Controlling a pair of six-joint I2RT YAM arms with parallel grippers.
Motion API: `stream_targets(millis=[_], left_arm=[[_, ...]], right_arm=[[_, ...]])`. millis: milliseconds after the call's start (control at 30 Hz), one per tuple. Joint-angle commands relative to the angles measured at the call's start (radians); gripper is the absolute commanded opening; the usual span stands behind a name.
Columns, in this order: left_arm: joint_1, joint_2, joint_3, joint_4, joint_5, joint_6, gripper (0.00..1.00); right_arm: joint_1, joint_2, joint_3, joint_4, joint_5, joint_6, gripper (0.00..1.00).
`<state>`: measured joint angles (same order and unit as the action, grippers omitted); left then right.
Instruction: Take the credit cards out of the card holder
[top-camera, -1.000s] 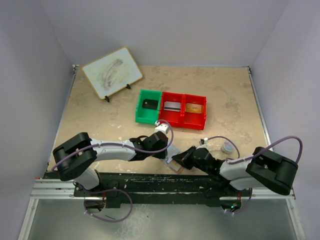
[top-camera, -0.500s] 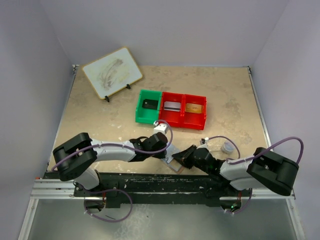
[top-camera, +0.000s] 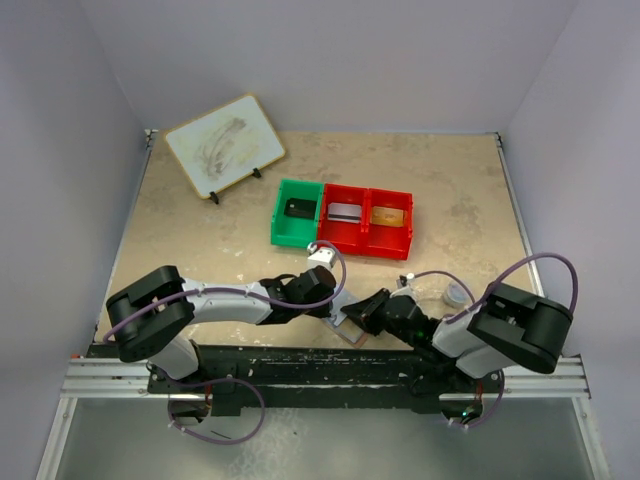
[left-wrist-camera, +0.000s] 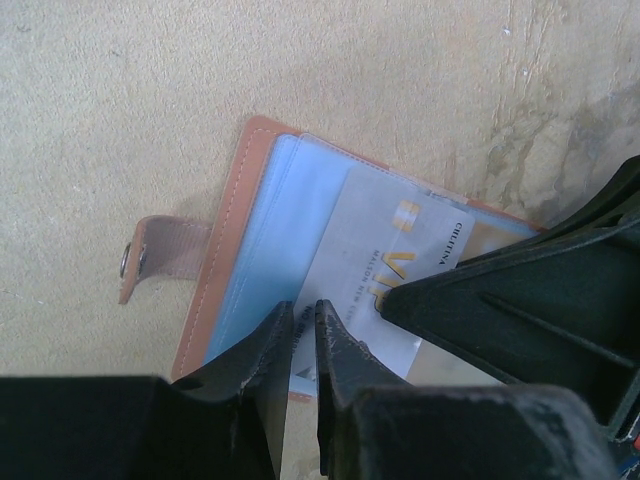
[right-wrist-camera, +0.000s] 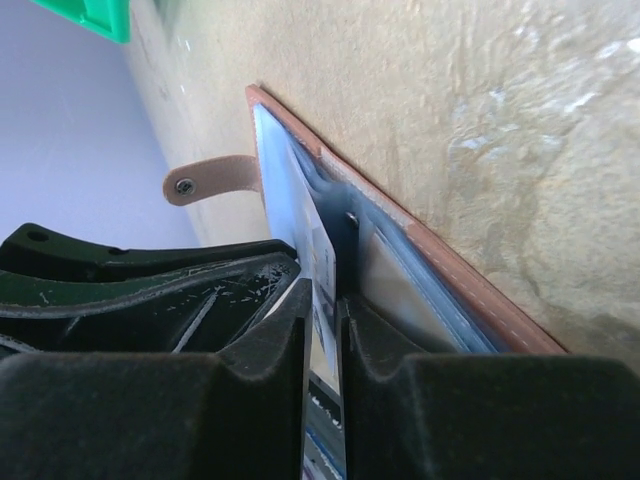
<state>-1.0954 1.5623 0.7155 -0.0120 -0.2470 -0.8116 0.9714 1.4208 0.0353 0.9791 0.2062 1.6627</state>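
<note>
Tan leather card holder (top-camera: 345, 322) lies open and flat on the table (top-camera: 450, 190), close to the near edge, between your two arms.

- Left gripper (left-wrist-camera: 303, 312): fingers nearly together over the holder's blue inner panel (left-wrist-camera: 265, 240). You cannot tell whether they nip it.
- Right gripper (right-wrist-camera: 322, 295): fingers clamped on the edge of a pale card (left-wrist-camera: 380, 260), which sits part-way out of its pocket.
- Progress, judged: mid-extraction. This card is not yet free. Further back, the green bin (top-camera: 280, 215) and red bin (top-camera: 370, 243) each hold flat card-like things, so some cards may already be out. Whether more hide in the pockets is not visible.
- Orientation: in the left wrist view the snap strap (left-wrist-camera: 160, 258) points away from the right gripper. The holder's long axis runs from one gripper toward the other, slightly diagonal to the table edge.
</note>
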Motion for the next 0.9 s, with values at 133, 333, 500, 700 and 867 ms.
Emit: stream_targets(millis=[133, 333, 500, 700, 867], left_arm=[[-0.008, 0.005, -0.011, -0.042, -0.016, -0.006, 0.12], [-0.007, -0.001, -0.018, -0.045, -0.041, -0.011, 0.12], [-0.008, 0.012, -0.015, -0.049, -0.052, -0.017, 0.12], [-0.008, -0.002, -0.014, -0.052, -0.064, -0.021, 0.13], [-0.009, -0.048, -0.024, -0.048, -0.085, -0.024, 0.16]], right_arm=[[0.000, 0.001, 0.017, 0.033, -0.007, -0.059, 0.05], [0.000, -0.151, 0.013, -0.170, 0.019, -0.062, 0.03], [0.001, -0.313, -0.033, -0.290, 0.029, -0.057, 0.01], [0.001, -0.560, -0.045, -0.511, 0.061, -0.083, 0.00], [0.000, -0.736, -0.039, -0.667, 0.105, -0.118, 0.00]])
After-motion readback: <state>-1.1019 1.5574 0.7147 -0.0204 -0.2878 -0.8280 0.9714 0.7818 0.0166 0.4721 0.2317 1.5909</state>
